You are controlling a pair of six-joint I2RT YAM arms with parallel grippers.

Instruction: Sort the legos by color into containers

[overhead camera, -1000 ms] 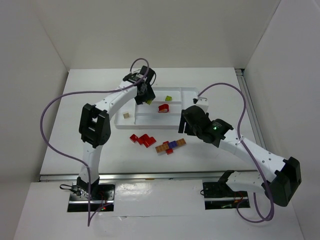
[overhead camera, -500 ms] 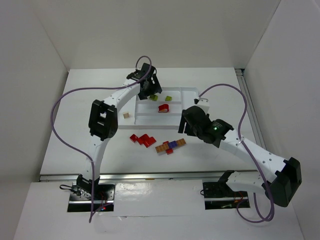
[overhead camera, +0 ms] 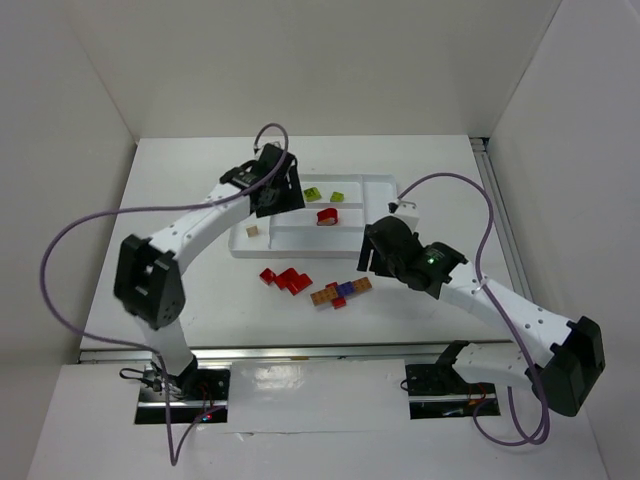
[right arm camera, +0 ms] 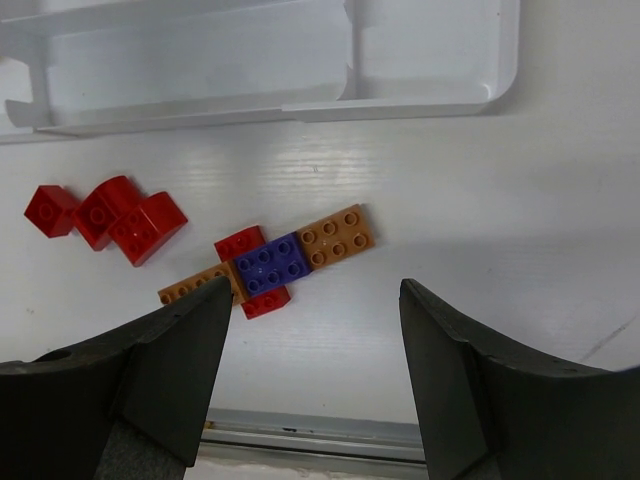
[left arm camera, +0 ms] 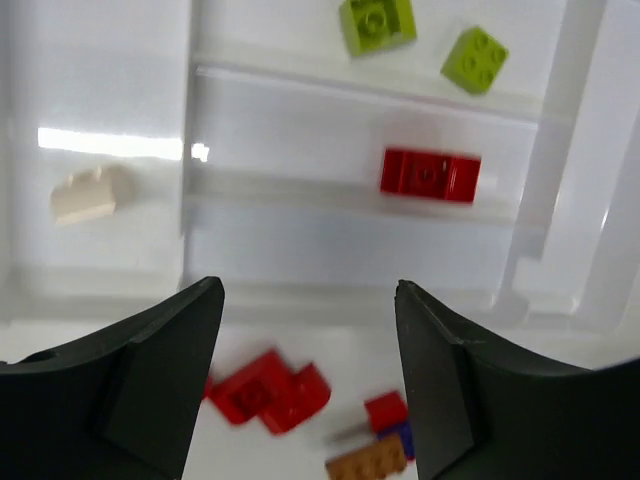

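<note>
The white tray (overhead camera: 375, 190) holds two lime green legos (overhead camera: 313, 194) (left arm camera: 376, 22) in its far section. A red lego (overhead camera: 326, 215) (left arm camera: 430, 174) lies in the section before it, and a tan one (overhead camera: 253, 231) (left arm camera: 83, 194) in the left section. My left gripper (overhead camera: 275, 197) (left arm camera: 307, 290) hovers open and empty over the tray's left part. On the table lie a red cluster (overhead camera: 285, 279) (right arm camera: 105, 212) and a joined group of orange-brown (right arm camera: 337, 236), blue-purple (right arm camera: 272, 265) and red (right arm camera: 240, 242) bricks. My right gripper (overhead camera: 368, 258) (right arm camera: 315, 290) hangs open just right of that group.
The tray's near rim (right arm camera: 400, 108) runs just beyond the loose bricks. A metal strip (right arm camera: 300, 432) marks the table's front edge. White walls enclose the table at the back and on both sides.
My left gripper opened and pulled back to the left from the far tray section, where a second green lego now lies. The right arm stayed still.
</note>
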